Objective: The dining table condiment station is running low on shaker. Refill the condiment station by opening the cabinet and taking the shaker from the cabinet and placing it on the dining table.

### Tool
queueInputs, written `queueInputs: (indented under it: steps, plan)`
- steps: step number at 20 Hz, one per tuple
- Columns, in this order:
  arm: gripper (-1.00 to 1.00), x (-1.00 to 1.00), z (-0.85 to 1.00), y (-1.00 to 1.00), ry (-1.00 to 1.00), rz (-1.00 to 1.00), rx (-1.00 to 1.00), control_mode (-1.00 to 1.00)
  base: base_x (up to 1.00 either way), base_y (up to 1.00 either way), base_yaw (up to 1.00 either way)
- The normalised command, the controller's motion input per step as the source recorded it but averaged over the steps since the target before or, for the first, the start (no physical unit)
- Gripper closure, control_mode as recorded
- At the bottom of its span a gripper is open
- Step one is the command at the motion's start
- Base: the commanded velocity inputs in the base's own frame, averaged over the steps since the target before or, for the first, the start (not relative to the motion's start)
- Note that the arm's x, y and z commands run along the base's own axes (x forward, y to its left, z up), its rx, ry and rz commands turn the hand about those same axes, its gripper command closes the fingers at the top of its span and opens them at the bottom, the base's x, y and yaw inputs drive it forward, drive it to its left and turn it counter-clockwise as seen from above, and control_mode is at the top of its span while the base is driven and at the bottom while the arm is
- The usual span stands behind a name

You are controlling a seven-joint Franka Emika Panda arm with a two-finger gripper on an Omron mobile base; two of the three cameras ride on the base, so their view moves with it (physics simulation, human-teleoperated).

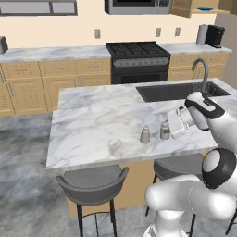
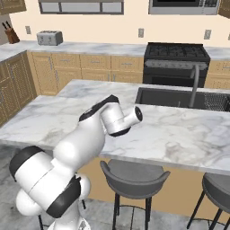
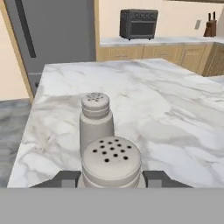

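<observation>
While the arm reaches out low over the marble bench [image 1: 92, 125], its hand [image 1: 173, 124] sits level with the nearer shaker [image 1: 165, 130] – the two dark fingers [image 3: 65, 178] stand one on each side of its holed cap, close against it, though whether they press on it or have let go I cannot tell. This shaker stands upright on the bench, near the front edge. A second shaker [image 1: 145, 134] (same grey body, paler cap) stands just beside it – apart, not touching. Behind them lies the dark sink [image 1: 178, 91] with its curved faucet [image 1: 202, 71].
</observation>
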Motion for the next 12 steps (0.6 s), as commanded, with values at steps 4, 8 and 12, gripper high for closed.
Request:
queueInputs:
  steps: [4,8,12]
  plan:
    - [1.0,0.23,-0.29,-0.01,0.0,0.08,0.0,-1.0,0.0,0.0,0.0]
    - [1.0,0.25,-0.31,0.0,0.0,0.06,0.0,-1.0,0.0,0.0,0.0]
    - [1.0,0.24,-0.29,0.0,0.0,0.06,0.0,-1.0,0.0,0.0,0.0]
